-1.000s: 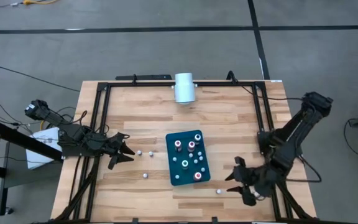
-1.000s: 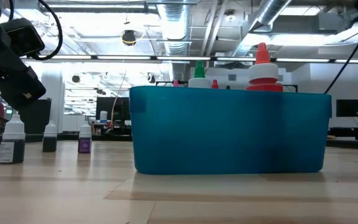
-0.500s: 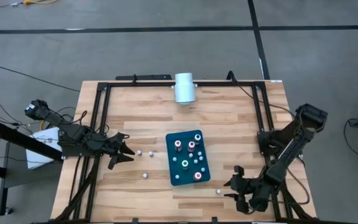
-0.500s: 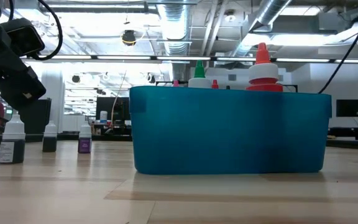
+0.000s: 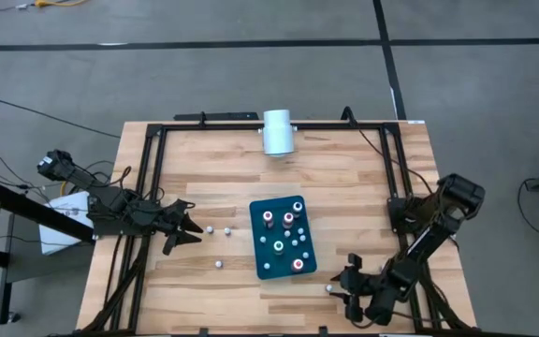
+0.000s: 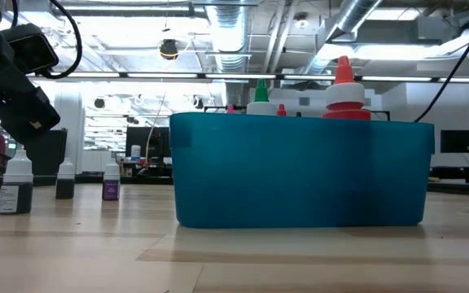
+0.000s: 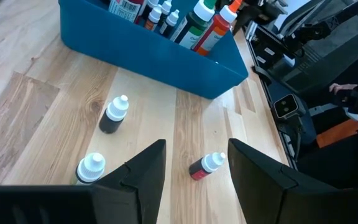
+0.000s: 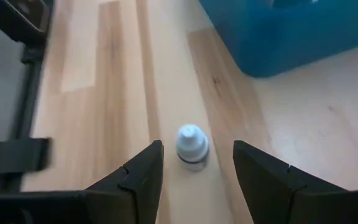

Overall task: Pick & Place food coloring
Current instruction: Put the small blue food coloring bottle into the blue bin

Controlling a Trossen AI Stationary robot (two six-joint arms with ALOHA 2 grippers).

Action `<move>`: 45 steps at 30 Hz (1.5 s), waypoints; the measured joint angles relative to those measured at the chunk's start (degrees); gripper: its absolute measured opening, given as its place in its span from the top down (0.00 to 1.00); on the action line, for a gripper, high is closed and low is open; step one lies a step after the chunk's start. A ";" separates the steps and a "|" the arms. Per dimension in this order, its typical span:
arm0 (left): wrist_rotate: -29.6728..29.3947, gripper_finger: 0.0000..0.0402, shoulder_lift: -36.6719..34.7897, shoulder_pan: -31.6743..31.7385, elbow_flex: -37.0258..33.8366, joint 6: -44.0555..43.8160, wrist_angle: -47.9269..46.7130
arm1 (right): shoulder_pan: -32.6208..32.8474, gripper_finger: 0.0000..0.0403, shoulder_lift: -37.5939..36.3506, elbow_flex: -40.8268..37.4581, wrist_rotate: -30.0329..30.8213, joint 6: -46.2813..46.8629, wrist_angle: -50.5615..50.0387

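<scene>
On the worktop (image 5: 344,178) the left gripper (image 5: 187,230) waits at about 9 o'clock from the teal tray (image 5: 283,236), its fingers spread and empty, pointing toward three loose food coloring bottles: two (image 5: 210,228) just off its tips and one (image 5: 219,264) nearer the front edge, around 7 o'clock of the tray. Its wrist camera shows those same bottles, one of them a red one standing upright between the open fingers' line of sight. The tray itself sits at the centre and already holds a cluster of bottles with red and green tops; from table height a tall red-topped bottle (image 6: 344,91) and a green-topped one (image 6: 260,96) stick up above its wall. A large white cylinder (image 5: 277,131) lies at 12 o'clock by the back rail. At roughly 5 o'clock of the tray the right gripper (image 5: 346,285) is low over the wood, fingers spread wide, with a single white-capped bottle (image 8: 191,147) standing upright just ahead, framed between them but not yet touched. The step in hand looks like the reach for this stray bottle. The next move probably calls for easing forward until the fingers flank the bottle's body, closing gently so it does not topple, then lifting it toward the tray.
</scene>
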 joint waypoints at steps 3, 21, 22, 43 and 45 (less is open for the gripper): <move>0.00 0.59 -0.01 0.00 0.01 0.00 0.00 | -0.02 0.55 1.17 -0.02 0.15 1.03 0.45; 0.00 0.59 0.01 0.00 0.01 0.00 0.00 | -0.44 0.52 3.80 0.02 1.03 4.11 1.39; 0.00 0.59 -0.01 0.00 0.01 0.00 0.01 | -0.49 0.52 3.80 0.02 1.03 4.11 1.39; 0.00 0.59 0.01 0.02 0.01 0.00 0.02 | -3.64 0.55 3.61 0.09 -4.91 3.96 1.40; 0.00 0.59 0.00 0.01 0.01 0.00 0.01 | -3.65 0.55 3.62 0.09 -4.97 3.83 1.41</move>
